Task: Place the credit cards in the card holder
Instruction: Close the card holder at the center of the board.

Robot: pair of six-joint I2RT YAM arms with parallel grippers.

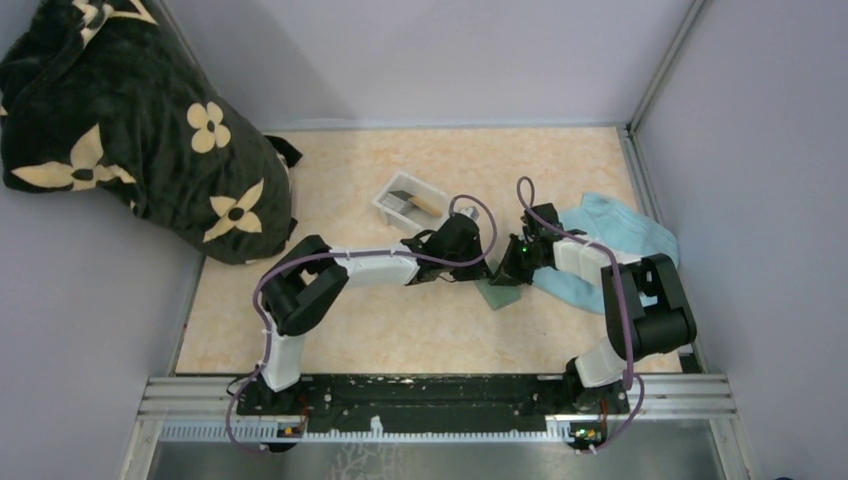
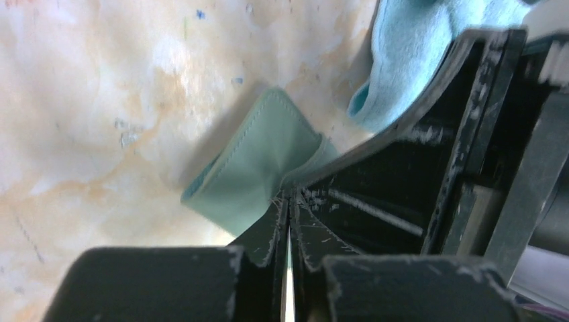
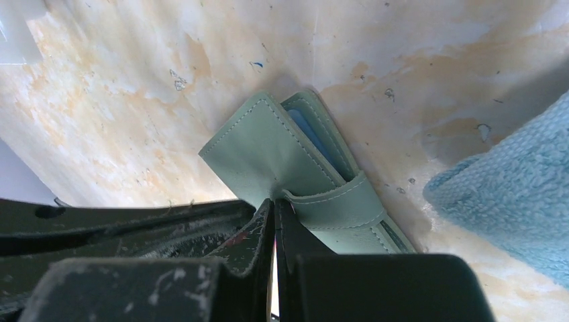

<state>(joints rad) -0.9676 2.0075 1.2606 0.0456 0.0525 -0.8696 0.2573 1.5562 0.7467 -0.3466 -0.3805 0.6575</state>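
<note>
Evidently the left fingers [image 2: 265, 231] and right fingers [image 3: 251, 231] are clamping edges of the grey-green folding card holder [image 3: 258, 151], probably to spread it open.

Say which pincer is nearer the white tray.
Left. The left pincer meets the card holder from the side of the white tray; the right pincer meets it from the opposite side, by the blue towel.

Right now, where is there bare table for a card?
Bare table: near-left, between left arm and front rail; far, between tray and back wall. Crowded: centre, left gripper and right gripper at the card holder beside the towel.
</note>
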